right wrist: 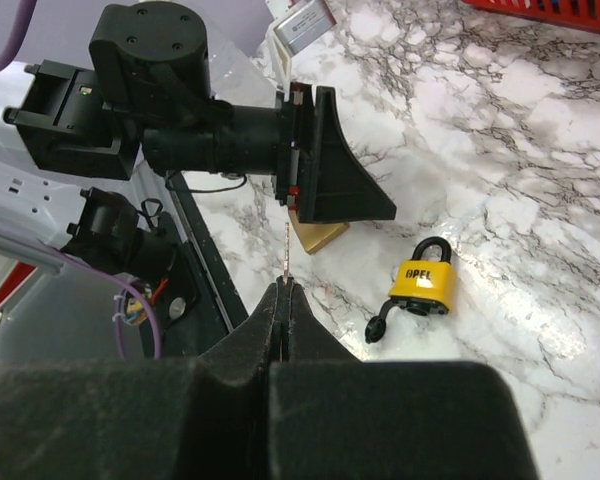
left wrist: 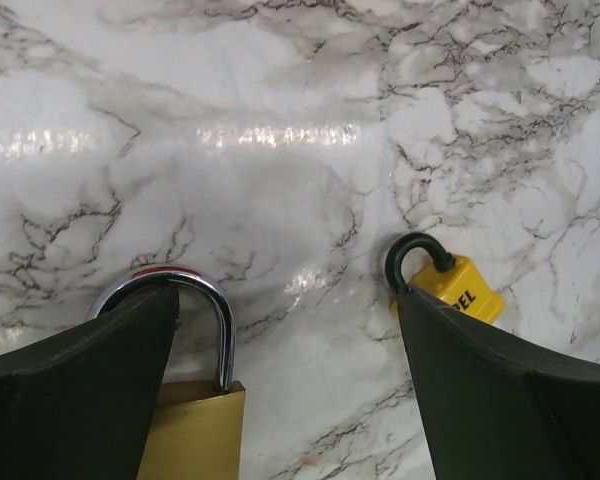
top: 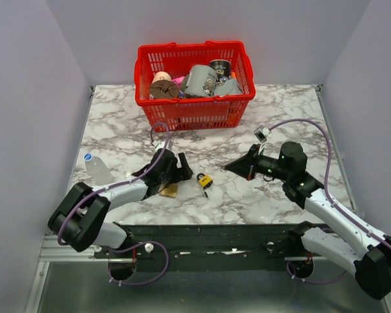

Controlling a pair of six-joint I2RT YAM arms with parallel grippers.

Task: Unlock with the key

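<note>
Pinches the key [right wrist: 287,255] between the right fingers [right wrist: 283,318], which are pressed fully together. Shows there edge-on, as a thin grey sliver poking straight out past the tips. Hangs off the surface [top: 280,111], apart from the yellow padlock [right wrist: 426,282] and aimed toward the left arm. Just faintly visible from the top camera.

Spreads the left fingers [top: 180,167] as wide as they go, gripping nothing. Hovers low over the marble, straddling the bare patch between two locks. Brass padlock [left wrist: 192,430] with chrome shackle partly hidden under one finger; yellow padlock just beside the other. Cannot tell whether either finger touches a lock.

Yellow padlock flat near the middle of the surface, black shackle arched over the body, small black flap [right wrist: 377,328] hanging off one lower corner. Brass padlock just to its left, nearer the left arm's base.

Further back, against the far wall: red basket [top: 195,117] holding assorted items. At the left edge: clear bottle [top: 99,171] with a blue cap, standing upright.
</note>
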